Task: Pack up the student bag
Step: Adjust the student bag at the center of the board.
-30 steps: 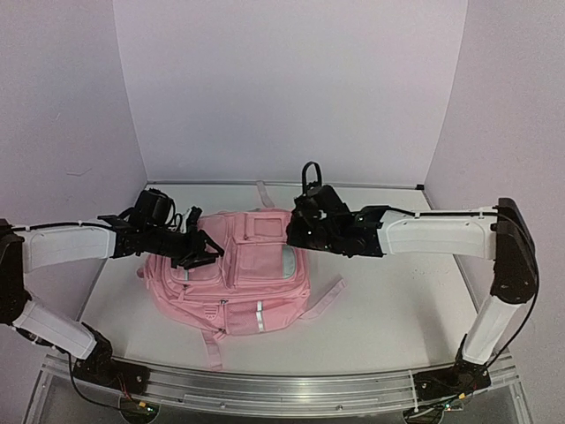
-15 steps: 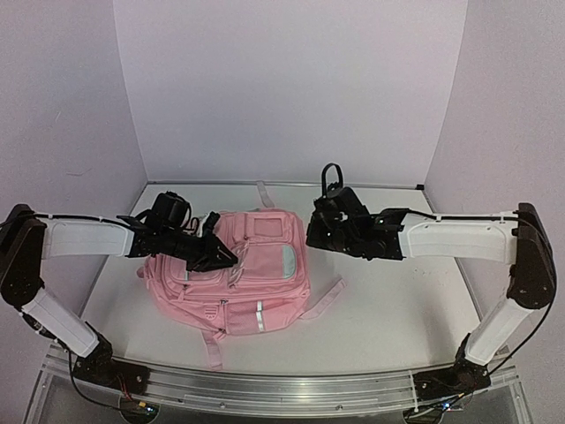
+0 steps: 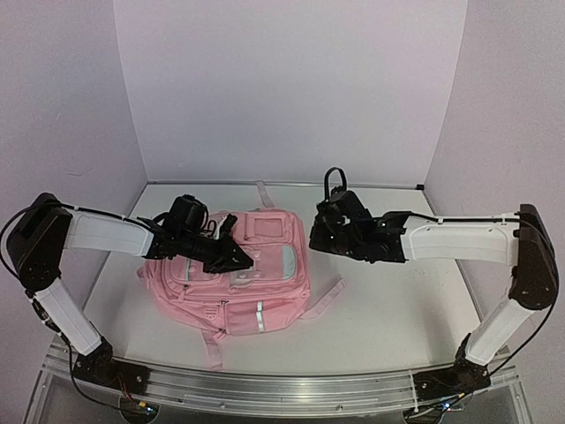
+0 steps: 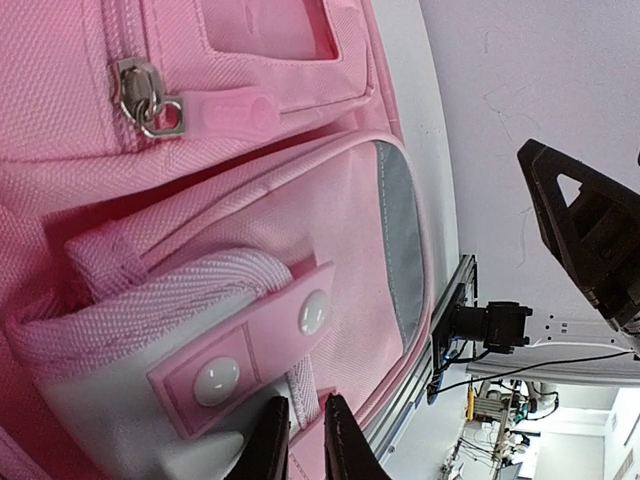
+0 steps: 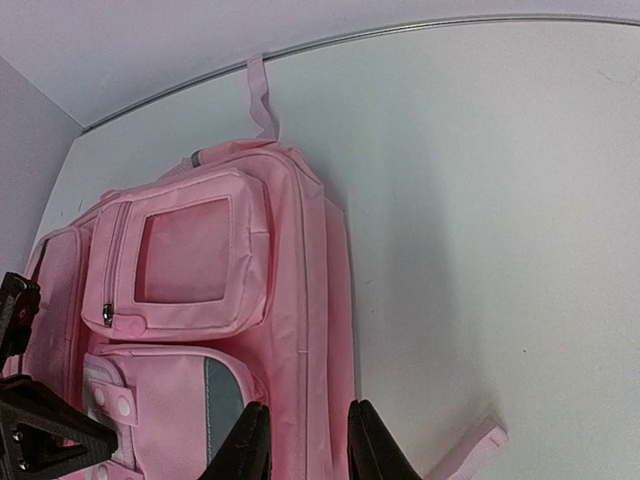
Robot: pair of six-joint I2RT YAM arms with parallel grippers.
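Observation:
The student bag (image 3: 256, 283) is pink and lies flat on the white table with its front pockets up. My left gripper (image 3: 240, 259) rests on the middle front pocket. In the left wrist view its jaws (image 4: 307, 415) are nearly closed on a narrow webbing strap (image 4: 301, 384) that comes out from under a pink tab with two white snaps (image 4: 250, 350). My right gripper (image 3: 320, 237) hovers over the bag's upper right edge. In the right wrist view its fingers (image 5: 308, 420) stand apart over the bag's side seam (image 5: 325, 300), holding nothing.
A loose pink strap (image 3: 325, 296) trails from the bag onto the table at the right, and another (image 5: 262, 95) points toward the back wall. A metal zip pull (image 4: 150, 100) sits on the upper pocket. An aluminium rail (image 3: 282, 389) runs along the near edge.
My left gripper slid right across the bag's front and closed down on the webbing strap. My right gripper drew back to the right, off the bag's top, its jaws narrowing a little.

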